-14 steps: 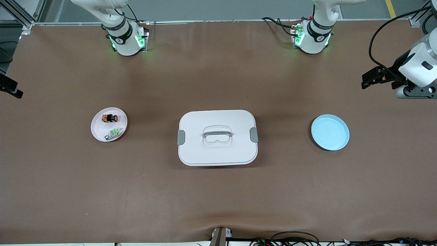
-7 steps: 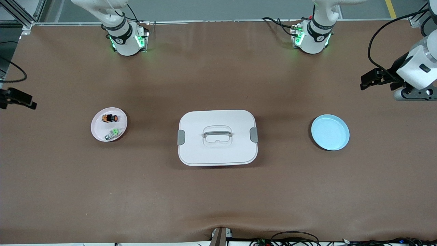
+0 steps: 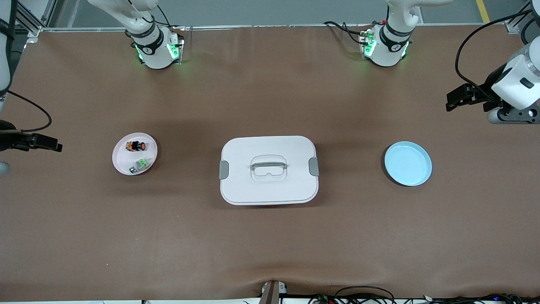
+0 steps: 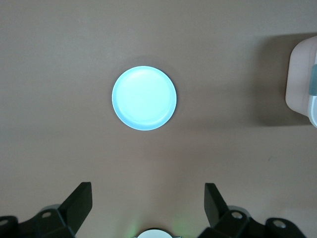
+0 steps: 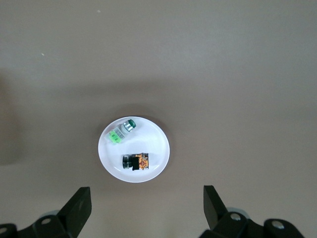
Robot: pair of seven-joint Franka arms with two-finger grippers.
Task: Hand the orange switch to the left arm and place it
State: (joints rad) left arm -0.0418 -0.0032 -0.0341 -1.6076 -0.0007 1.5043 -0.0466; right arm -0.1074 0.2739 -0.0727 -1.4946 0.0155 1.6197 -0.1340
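Note:
The orange switch [image 3: 136, 146] lies on its side on a small pink plate [image 3: 122, 162] toward the right arm's end of the table. The right wrist view looks straight down on the orange switch [image 5: 137, 161] and the pink plate [image 5: 158, 139]. My right gripper [image 3: 45, 143] hangs open and empty over the table beside that plate, and its own view shows the right gripper [image 5: 147, 210] spread wide. The white box [image 3: 268, 169] sits mid-table with its lid on. My left gripper [image 3: 459, 98] waits open over the left arm's end, and in its own view the left gripper [image 4: 147, 208] holds nothing.
A green-and-clear switch [image 3: 141, 164] shares the pink plate, nearer the front camera than the orange one; it also shows as the green switch [image 5: 121, 132]. An empty blue plate [image 3: 408, 163] lies toward the left arm's end, seen as the blue plate [image 4: 144, 98] with a box corner [image 4: 302, 82].
The right gripper has come in from the table's edge toward the pink plate. The left gripper has barely shifted. Nothing on the table moved.

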